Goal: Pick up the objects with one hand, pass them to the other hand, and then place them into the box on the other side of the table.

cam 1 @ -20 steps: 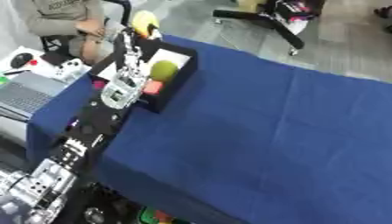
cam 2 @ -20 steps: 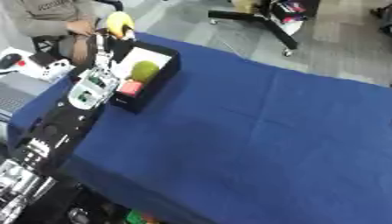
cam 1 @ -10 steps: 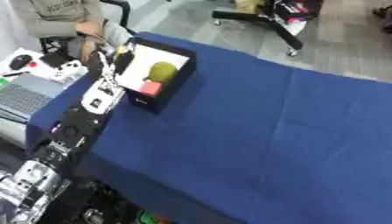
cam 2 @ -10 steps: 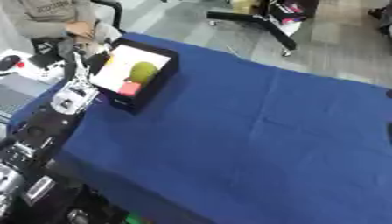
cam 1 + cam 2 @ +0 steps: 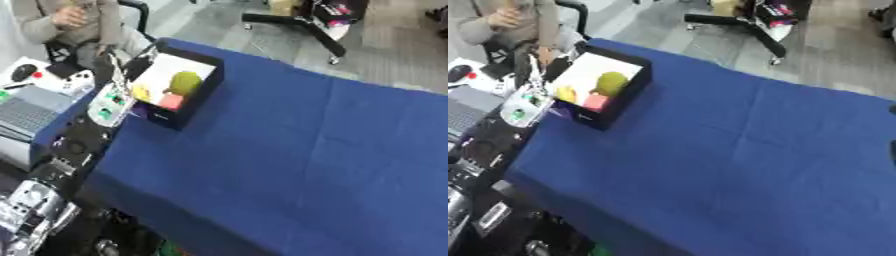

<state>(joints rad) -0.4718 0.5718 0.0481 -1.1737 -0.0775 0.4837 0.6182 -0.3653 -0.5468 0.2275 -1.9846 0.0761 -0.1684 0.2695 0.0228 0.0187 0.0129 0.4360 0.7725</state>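
A black box (image 5: 206,87) with a white floor stands at the far left of the blue table (image 5: 306,155). Inside it lie a yellow-green round fruit (image 5: 185,82), a pink block (image 5: 171,102) and a small yellow object (image 5: 140,93). My left arm rises from the lower left corner. Its hand (image 5: 133,66) hovers at the box's left rim, open, fingers pointing forward and holding nothing. Only the tips of my right hand show, at the right edge of the right eye's view.
A laptop (image 5: 26,114) and small white devices (image 5: 61,80) sit on a side table left of the blue table. A person (image 5: 74,20) sits beyond the box. An office chair base (image 5: 297,20) stands on the floor behind.
My left hand carried a yellow object over the box; that object now lies inside, and the hand has drawn back to the left rim. The camera has also shifted.
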